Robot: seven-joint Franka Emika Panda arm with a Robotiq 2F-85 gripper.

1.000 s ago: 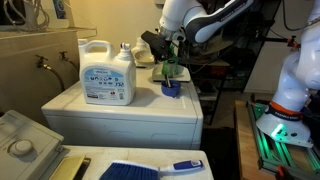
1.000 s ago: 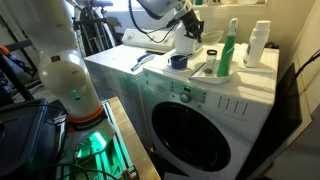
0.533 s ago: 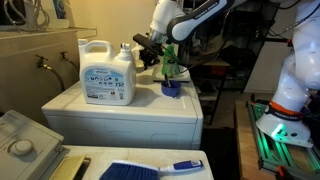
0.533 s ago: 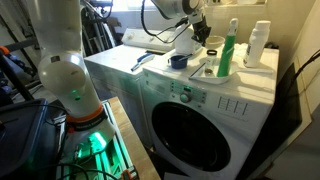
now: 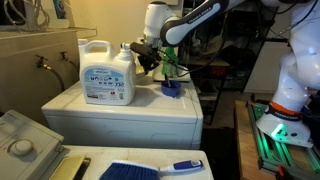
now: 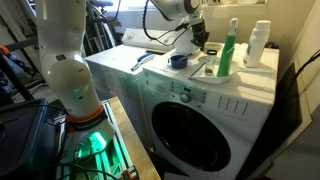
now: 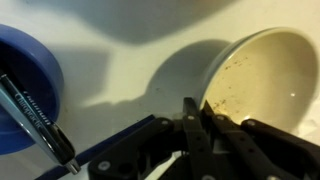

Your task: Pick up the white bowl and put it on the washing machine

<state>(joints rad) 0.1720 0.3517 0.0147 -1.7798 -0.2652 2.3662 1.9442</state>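
Note:
The white bowl [image 7: 262,72] is cream-tinted with small specks inside and fills the upper right of the wrist view. My gripper [image 7: 197,112] comes in from the bottom, its two fingers close together and pinching the bowl's near rim. The bowl casts a shadow on the white top of the washing machine [image 7: 110,45]. In both exterior views my gripper [image 5: 150,57] [image 6: 200,42] hangs just over the washing machine [image 5: 120,112] [image 6: 205,100], near the back of its top. The bowl is hard to make out there.
A small dark blue bowl [image 7: 22,70] [image 5: 172,89] [image 6: 179,61] holding a pen [image 7: 38,118] sits next to my gripper. A big detergent jug [image 5: 106,75], a green bottle [image 6: 229,50] and a white bottle [image 6: 259,45] stand on the washer's top. A greyish unit [image 5: 25,145] lies in front.
My gripper has moved sideways over the washer's top, away from the blue bowl and toward the detergent jug, and a little lower.

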